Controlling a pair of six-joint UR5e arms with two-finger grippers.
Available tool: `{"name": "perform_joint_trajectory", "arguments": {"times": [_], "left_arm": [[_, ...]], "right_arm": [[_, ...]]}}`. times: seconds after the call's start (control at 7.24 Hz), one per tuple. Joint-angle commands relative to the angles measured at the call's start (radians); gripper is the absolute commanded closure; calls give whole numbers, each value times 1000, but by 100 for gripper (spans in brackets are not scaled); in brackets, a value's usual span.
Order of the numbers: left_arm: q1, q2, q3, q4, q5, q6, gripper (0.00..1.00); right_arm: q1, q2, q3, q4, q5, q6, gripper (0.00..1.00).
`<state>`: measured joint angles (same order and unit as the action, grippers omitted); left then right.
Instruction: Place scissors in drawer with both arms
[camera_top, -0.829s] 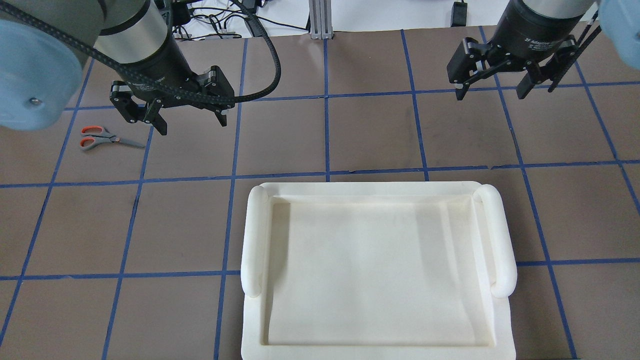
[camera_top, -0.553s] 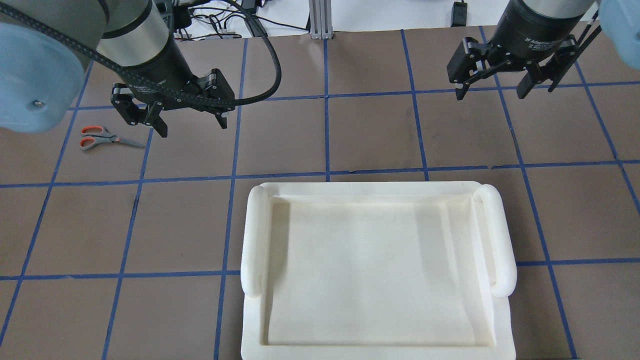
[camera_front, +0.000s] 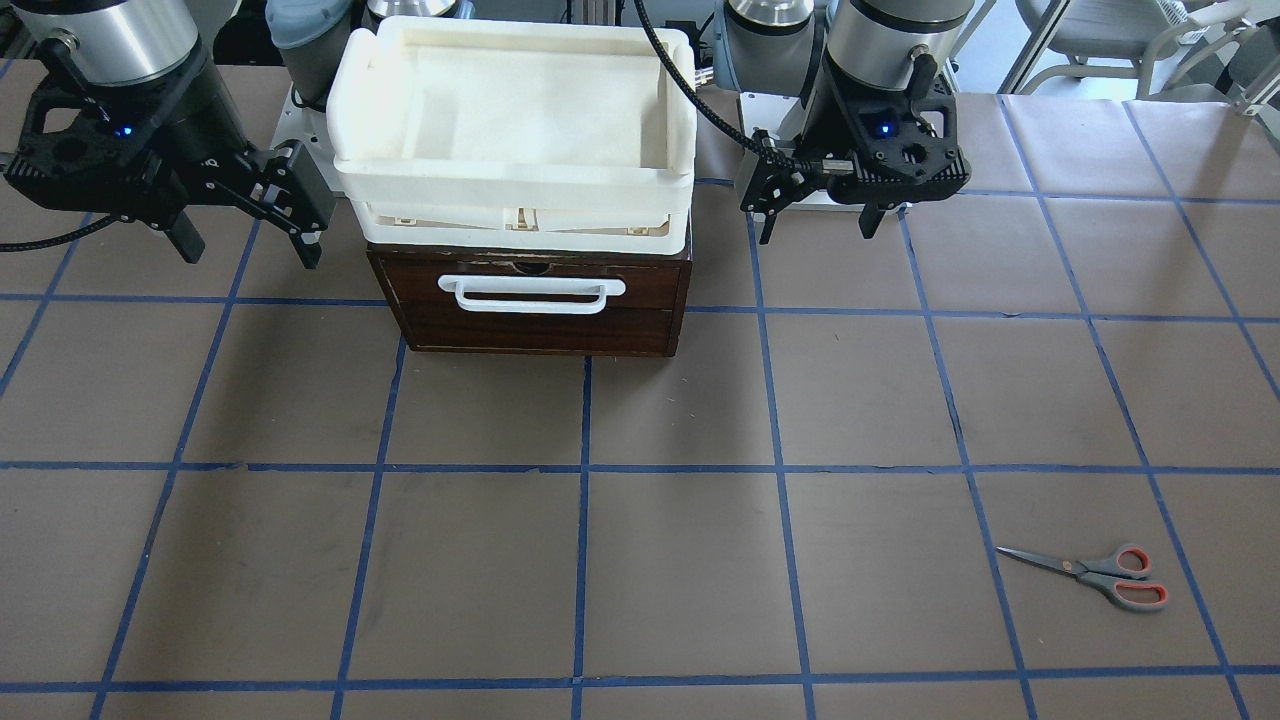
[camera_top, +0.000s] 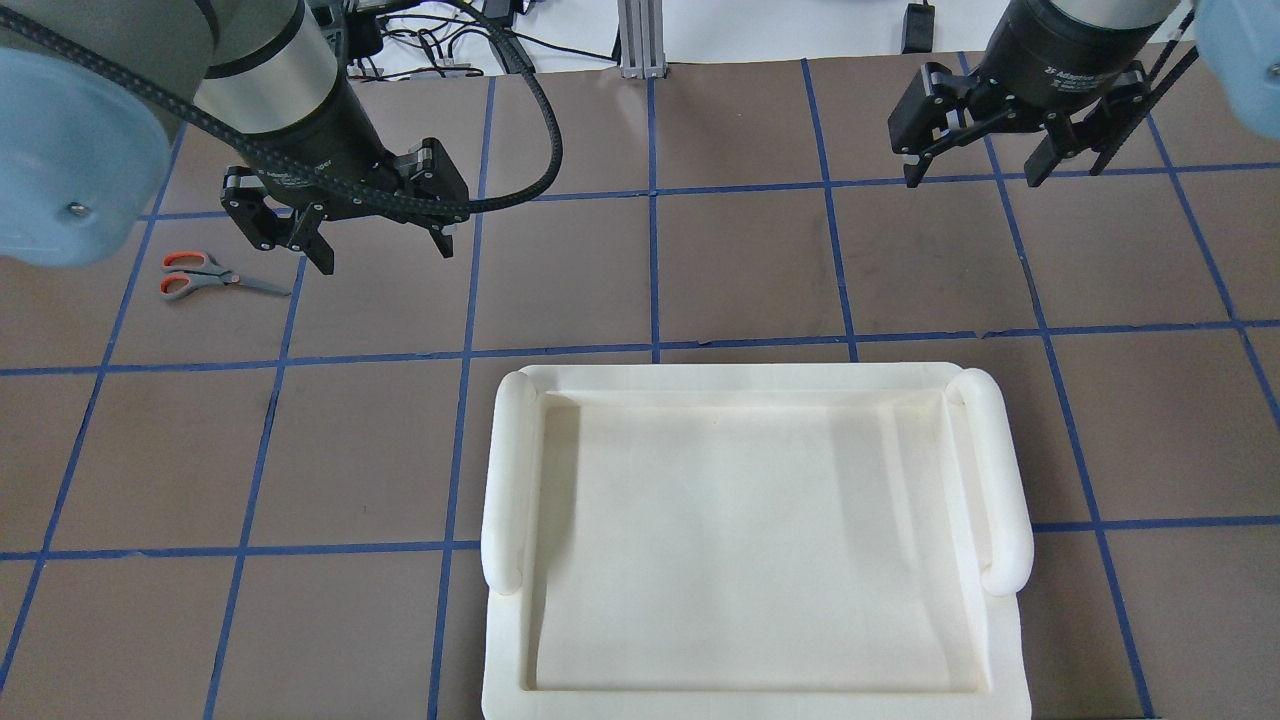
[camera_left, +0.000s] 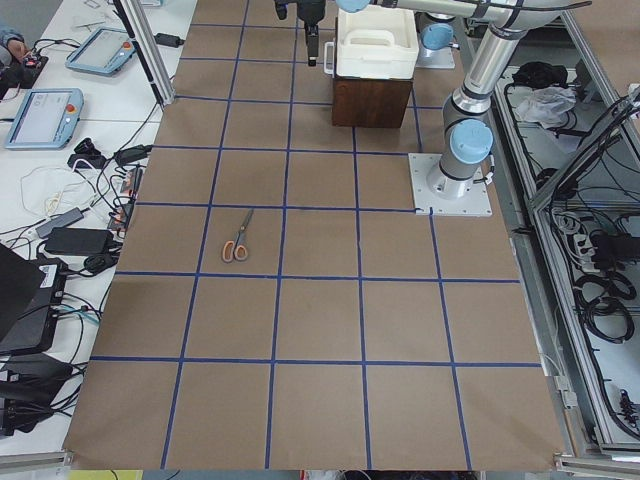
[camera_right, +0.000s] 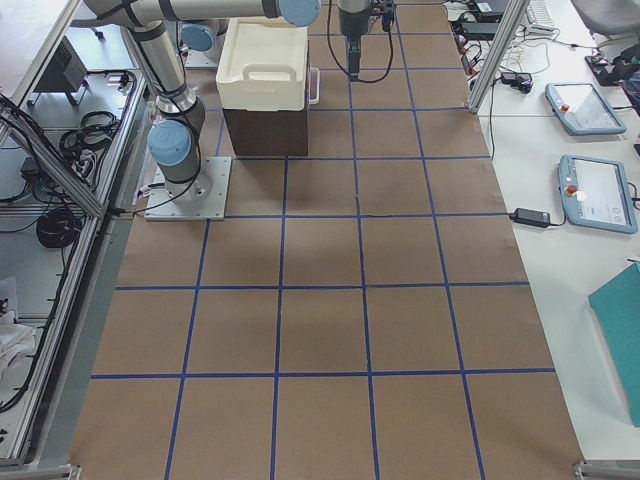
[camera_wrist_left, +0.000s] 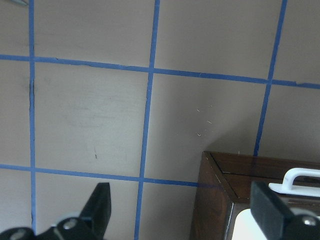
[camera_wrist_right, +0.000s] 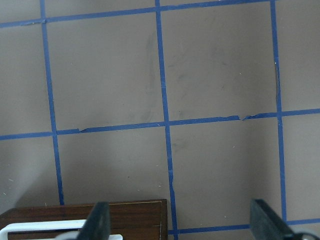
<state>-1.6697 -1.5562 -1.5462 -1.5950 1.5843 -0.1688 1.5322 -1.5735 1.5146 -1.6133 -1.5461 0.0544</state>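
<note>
On the brown paper-covered worktop with its blue tape grid, the grey-handled scissors with orange-red inner loops lie flat, blades together and pointing toward the robot's right. They sit on the robot's left side, well apart from the dark brown wooden drawer. The drawer front sits flush with its case, and its white bar handle is untouched. A white plastic tray rests on top of the case.

The left arm's black two-finger hand hangs above the worktop with fingers spread wide, holding nothing (the scissors lie beside it, not between the fingers). The right arm's black two-finger hand is also spread wide and holds nothing. The two hands flank the drawer case.
</note>
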Motion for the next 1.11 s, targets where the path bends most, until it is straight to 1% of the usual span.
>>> {"name": "perform_joint_trajectory", "arguments": {"times": [0.0,0.14,0.28,0.41,0.55,0.69,0.83,0.97], "left_arm": [[57,-16,0,33,0,137,0],[132,-30,-2,33,2,284,0],[221,-59,-8,36,-1,487,0],[296,-102,-14,80,-1,650,0],[355,-164,-21,152,3,893,0],[399,-233,-17,271,75,1121,0],[418,-292,-14,350,112,1351,0],[464,-350,1,363,109,1564,0]], "right_arm": [[-1,15,4,-8,-17,302,0],[0,23,7,-8,-17,500,0],[5,24,9,-10,-12,622,0],[5,35,13,-7,-14,772,0],[9,41,22,-7,-8,958,0],[35,58,24,-4,-12,1090,0],[84,81,24,-8,-14,1243,0],[133,117,21,-14,-28,1348,0]]}}
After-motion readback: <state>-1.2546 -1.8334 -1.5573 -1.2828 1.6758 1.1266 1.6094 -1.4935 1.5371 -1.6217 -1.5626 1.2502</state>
